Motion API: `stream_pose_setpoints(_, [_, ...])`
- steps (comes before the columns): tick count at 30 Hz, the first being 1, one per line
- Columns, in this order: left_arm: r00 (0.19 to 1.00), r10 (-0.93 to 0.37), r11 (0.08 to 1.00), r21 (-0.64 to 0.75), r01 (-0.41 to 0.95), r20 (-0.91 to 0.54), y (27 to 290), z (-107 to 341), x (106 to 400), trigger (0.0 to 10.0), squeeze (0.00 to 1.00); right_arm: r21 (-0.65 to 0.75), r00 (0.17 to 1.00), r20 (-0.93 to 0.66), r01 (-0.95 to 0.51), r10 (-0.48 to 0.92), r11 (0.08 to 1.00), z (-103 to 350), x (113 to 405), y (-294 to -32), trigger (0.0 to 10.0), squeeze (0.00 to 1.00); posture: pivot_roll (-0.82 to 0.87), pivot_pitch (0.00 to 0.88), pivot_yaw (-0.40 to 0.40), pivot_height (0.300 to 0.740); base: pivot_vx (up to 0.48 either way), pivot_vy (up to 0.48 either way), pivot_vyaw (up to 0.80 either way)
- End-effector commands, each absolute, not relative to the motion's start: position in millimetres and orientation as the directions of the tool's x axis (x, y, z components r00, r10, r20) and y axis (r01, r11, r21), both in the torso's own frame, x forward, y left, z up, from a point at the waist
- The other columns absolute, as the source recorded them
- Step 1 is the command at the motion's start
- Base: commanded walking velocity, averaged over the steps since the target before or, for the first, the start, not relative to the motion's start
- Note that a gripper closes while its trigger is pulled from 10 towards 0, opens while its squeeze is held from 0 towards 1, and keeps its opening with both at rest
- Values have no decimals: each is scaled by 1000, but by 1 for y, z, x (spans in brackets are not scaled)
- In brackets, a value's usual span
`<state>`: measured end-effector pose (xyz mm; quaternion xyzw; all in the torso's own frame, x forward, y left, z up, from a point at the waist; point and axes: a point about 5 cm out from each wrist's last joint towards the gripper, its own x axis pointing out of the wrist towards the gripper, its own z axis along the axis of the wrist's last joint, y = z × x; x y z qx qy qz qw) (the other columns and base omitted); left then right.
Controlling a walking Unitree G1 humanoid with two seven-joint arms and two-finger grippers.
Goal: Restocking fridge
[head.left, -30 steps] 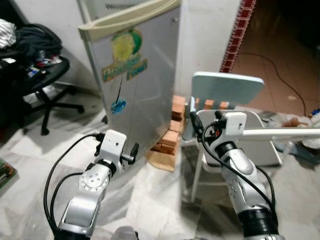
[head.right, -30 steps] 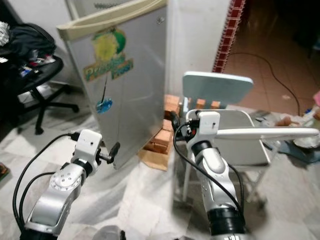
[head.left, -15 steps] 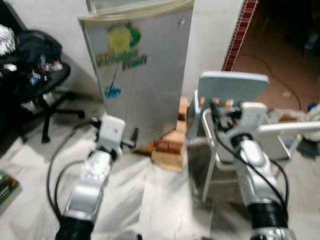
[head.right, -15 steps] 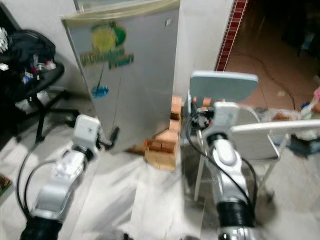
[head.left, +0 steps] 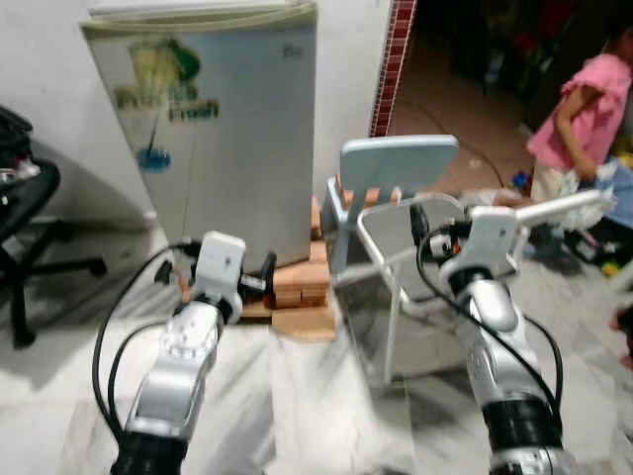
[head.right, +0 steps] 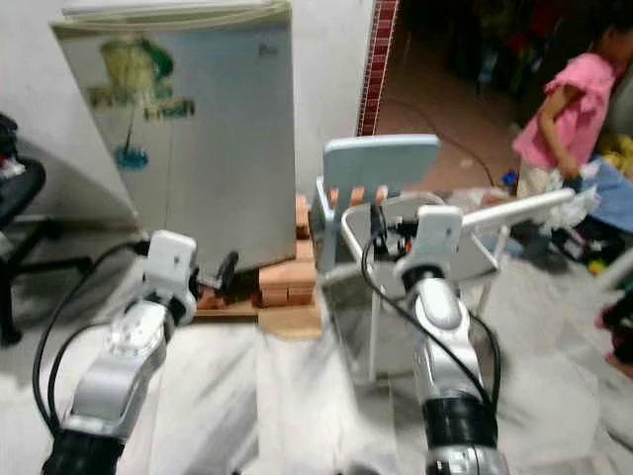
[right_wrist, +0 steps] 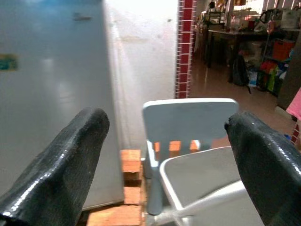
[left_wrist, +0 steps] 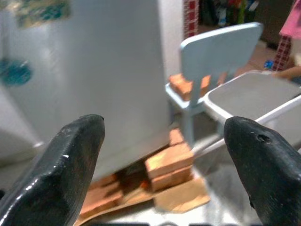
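Facing small silver fridge [head.left: 213, 129] w/ door shut, sticker on front, sitting raised on bricks [head.left: 297, 287] and a board against white wall. Nothing to restock showing in either gripper or near fridge, so scene fitting both ends of job: door not opened for loading, or shut again after loading; cannot tell which. Holding both arms raised forward, elbows bent, wrists approx level. Left gripper [left_wrist: 162, 141] pointing at fridge's lower right corner and bricks, fingers spread wide, carrying nothing. Right gripper [right_wrist: 167, 155] aiming at light-blue child's chair [head.left: 396, 173] and white folding chair [head.right: 425, 237] just right of fridge, fingers likewise wide apart, empty. Office chair [head.left: 25, 213] standing at left edge. Person in pink top [head.left: 579, 109] standing off to right, near doorway, well apart from robot.
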<state>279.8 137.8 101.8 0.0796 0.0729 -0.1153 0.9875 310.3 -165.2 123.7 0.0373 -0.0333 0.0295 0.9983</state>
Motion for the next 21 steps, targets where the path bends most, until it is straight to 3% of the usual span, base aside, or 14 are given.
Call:
stream_pose_setpoints(1, [966,-202,961,158,228,-163,142,102,280,10000,0,70,993,86,-90,84,993,130,314,-159,10000,0,63,0,0,740,0,480,0])
stream_pose_setpoints(7, [970,-185,965,156,209,-159,150,104,281,10000,0,73,993,73,-101,96,992,127,315,-153,10000,0,77,0,-3,740,0,480,0])
stream_pose_setpoints(15, [972,-186,967,147,207,-143,157,106,282,10000,0,71,992,74,-103,97,992,127,316,-153,10000,0,73,0,4,740,0,480,-800])
stream_pose_setpoints(21, [969,-203,966,135,222,-139,154,107,283,10000,0,71,992,77,-106,100,992,126,314,-154,10000,0,68,0,4,740,0,452,0])
